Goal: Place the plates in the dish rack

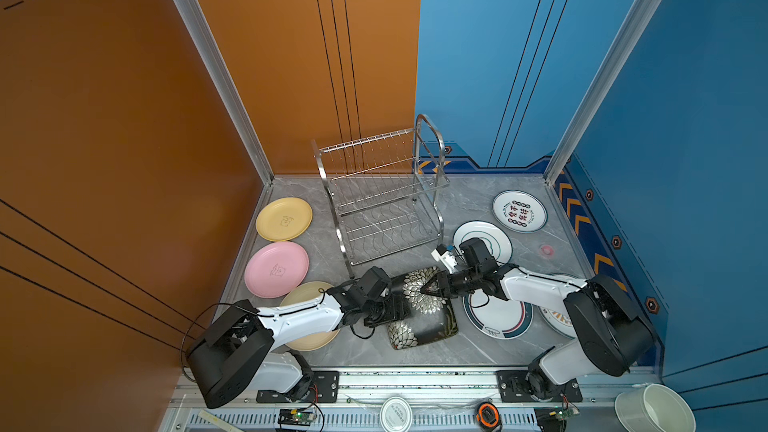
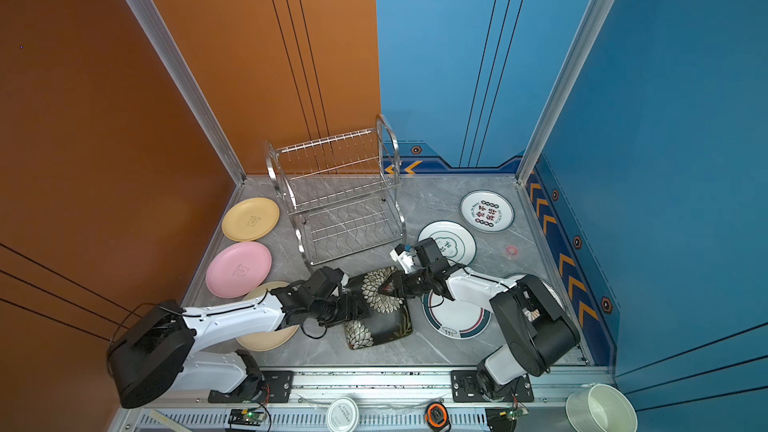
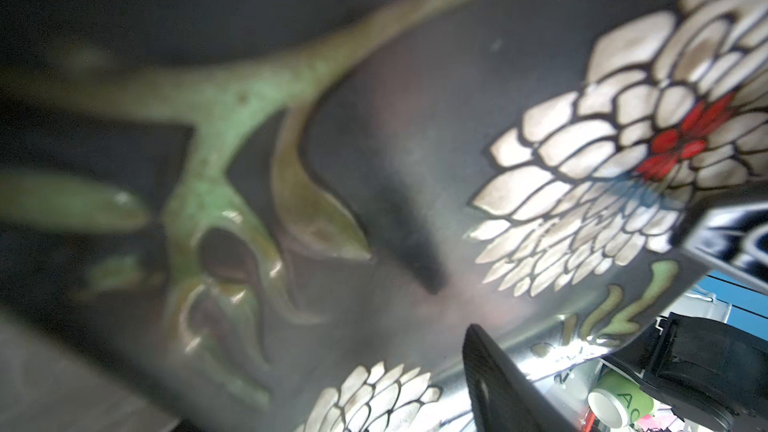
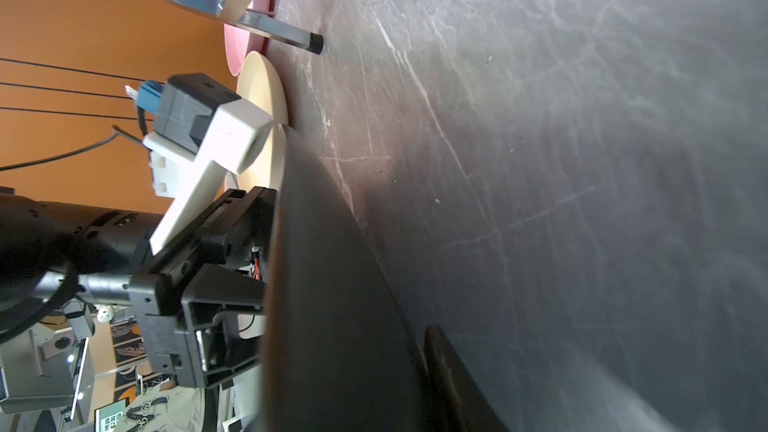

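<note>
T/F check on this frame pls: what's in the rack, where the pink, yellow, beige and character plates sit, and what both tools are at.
1. The dish rack holds no plates. True.
2. The pink plate stands in the rack's upper tier. False: it lies flat on the table, left of the rack.
3. The left tool and the right tool are both at the black square floral plate. True.
4. The beige plate is in full view. False: the left arm crosses over it.
5. The white plate with characters is stacked on another plate. False: it lies alone near the far right corner.
6. The yellow plate lies behind the pink one. True.
</note>
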Motion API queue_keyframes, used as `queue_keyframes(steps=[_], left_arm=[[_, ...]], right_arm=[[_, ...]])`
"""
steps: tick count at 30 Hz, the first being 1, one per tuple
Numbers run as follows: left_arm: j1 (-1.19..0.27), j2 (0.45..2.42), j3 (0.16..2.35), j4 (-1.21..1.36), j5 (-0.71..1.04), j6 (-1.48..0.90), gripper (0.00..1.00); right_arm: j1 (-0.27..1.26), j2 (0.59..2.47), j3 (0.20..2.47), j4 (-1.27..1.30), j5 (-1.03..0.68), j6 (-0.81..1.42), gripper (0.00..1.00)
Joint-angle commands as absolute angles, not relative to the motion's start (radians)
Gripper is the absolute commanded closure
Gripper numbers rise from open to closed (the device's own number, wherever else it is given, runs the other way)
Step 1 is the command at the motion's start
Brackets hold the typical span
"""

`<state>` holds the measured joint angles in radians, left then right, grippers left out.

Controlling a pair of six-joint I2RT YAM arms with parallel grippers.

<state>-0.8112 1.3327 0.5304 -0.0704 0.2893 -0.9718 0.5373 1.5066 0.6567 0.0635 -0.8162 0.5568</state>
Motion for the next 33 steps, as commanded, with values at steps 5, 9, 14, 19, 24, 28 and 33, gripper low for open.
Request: queue_keyframes(steps=[5,9,14,19,24,28,33], left_arm=[[-0.822,1.280,0.492,-0.062,0.308,-0.992,0.29],[-0.820,1.258,0.484,-0.064,0.298,-0.994,0.29],[-0.804,1.217,0.507,-0.133,0.280,-0.967,0.22],[-0.753,1.107,0.563,-0.297,0.243,-0.942,0.15],[-0.699,0.975,0.642,-0.463,0.190,-0.929,0.05],[-0.673,0.926,0.692,-0.547,0.173,-0.911,0.03],[-0.616,0.899,0.720,-0.581,0.179,-0.881,0.01]], right_arm=[[0.535,1.420,0.624,0.170,-0.859,0.598,0.76],[0.541,1.407,0.623,0.172,-0.859,0.597,0.89],[0.543,1.380,0.624,0.129,-0.815,0.584,1.00],[0.538,1.287,0.633,0.013,-0.708,0.539,1.00],[0.534,1.151,0.672,-0.161,-0.555,0.502,1.00],[0.531,1.036,0.762,-0.326,-0.435,0.477,1.00],[0.528,0.955,0.940,-0.503,-0.319,0.463,1.00]])
